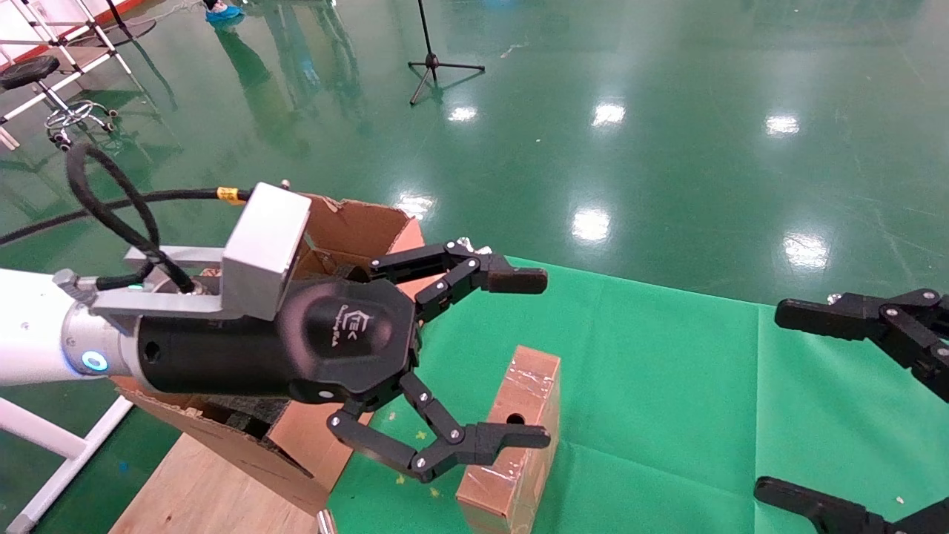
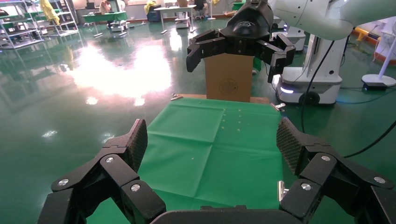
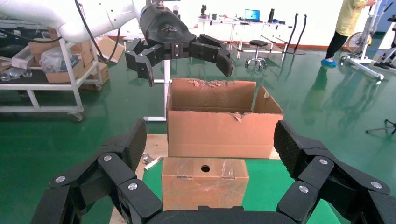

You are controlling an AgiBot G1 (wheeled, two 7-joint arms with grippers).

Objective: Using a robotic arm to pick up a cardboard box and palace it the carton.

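The cardboard box (image 1: 528, 393) is small, taped and brown, with a round hole in its upper face. It lies on the green cloth (image 1: 667, 386) just to the right of the carton (image 1: 356, 230). The right wrist view shows the cardboard box (image 3: 204, 184) close before the torn-edged carton (image 3: 219, 126). The robotic arm's left gripper (image 1: 526, 360) hangs open above the cardboard box and carton's near side, nothing between its fingers; in its own view the left gripper (image 2: 213, 142) spans bare cloth. My right gripper (image 1: 782, 400) is open at the right edge, facing the cardboard box.
The carton stands on a wooden board (image 1: 200, 482) at the cloth's left end. A metal clip (image 3: 152, 161) holds the cloth there. Beyond the cloth's other end stands another upright brown box (image 2: 229, 95). The green floor surrounds the table.
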